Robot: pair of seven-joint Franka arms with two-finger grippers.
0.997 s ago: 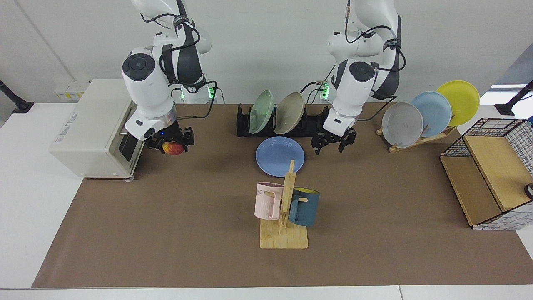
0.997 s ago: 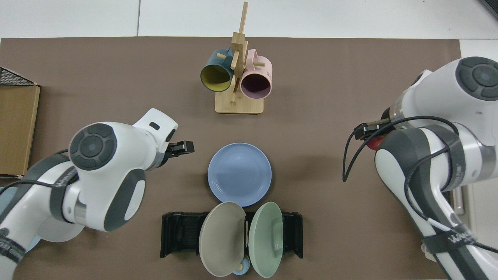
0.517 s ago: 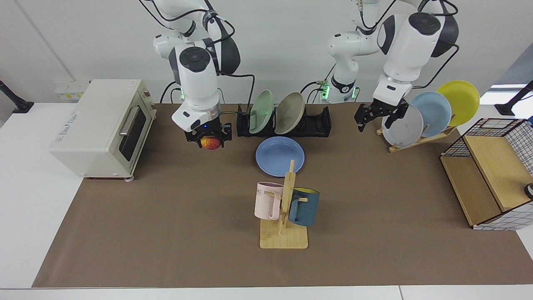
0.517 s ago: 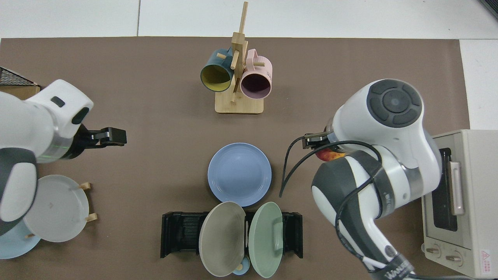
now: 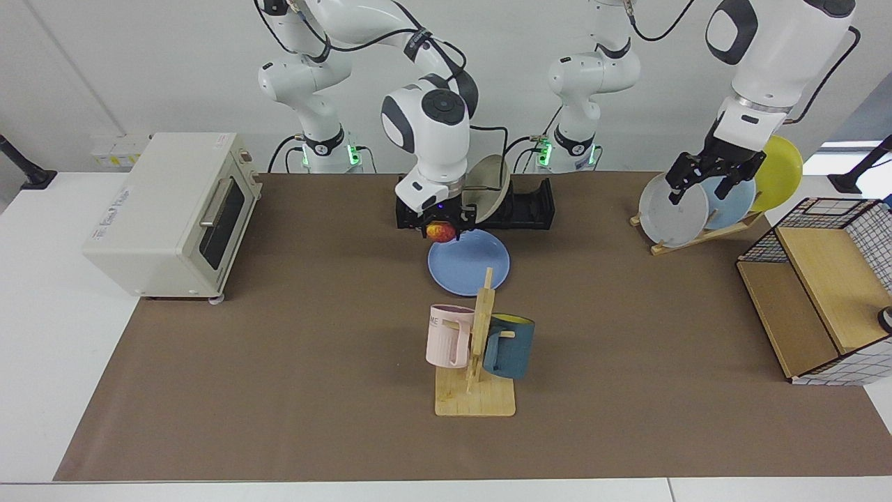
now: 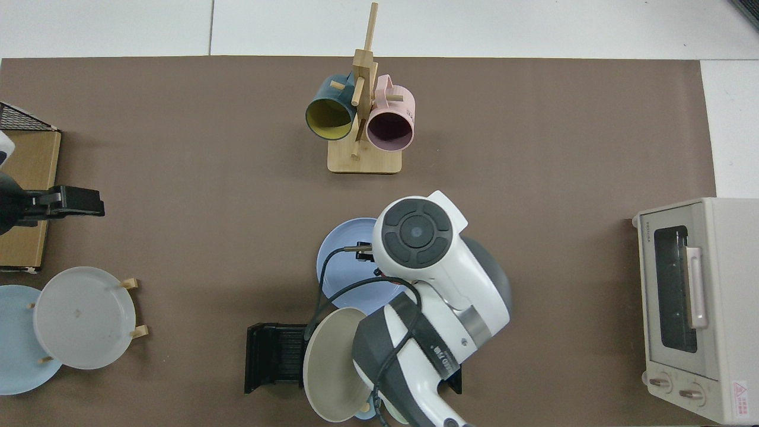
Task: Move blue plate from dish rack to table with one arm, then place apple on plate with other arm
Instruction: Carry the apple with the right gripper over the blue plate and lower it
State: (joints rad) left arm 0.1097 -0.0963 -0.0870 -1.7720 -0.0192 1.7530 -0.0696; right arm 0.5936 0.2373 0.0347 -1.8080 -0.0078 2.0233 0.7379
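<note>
- Red and yellow, the apple point(image 5: 442, 231) is clenched in the right end effector point(image 5: 442, 229), which is held over the far rim of the blue plate point(image 5: 468, 263).
- Whether the apple touches the plate cannot be told; in the top view it is hidden under the right arm's wrist.
- The plate lies flat on the brown mat of the tabletop point(image 5: 279, 335), just in front of the rack point(image 5: 529, 208), so the first half of the task is judged done.
- If the apple is let go this near the rim, it is likely to roll off onto the mat; a release nearer the middle is judged safer.
- A drop from any height could make the round fruit bounce or slide the light plate.
- The beige plate point(image 5: 488, 185) leans in the rack right beside the right wrist; a careless retreat could knock it.
- The mug tree point(image 5: 479, 348) stands near the plate's front edge and could be clipped by a long forward sweep.
- The left end effector point(image 5: 709, 178) waits with fingers spread, raised in front of the grey plate point(image 5: 670, 213) on the wooden stand; a drop there could disturb that stack.
</note>
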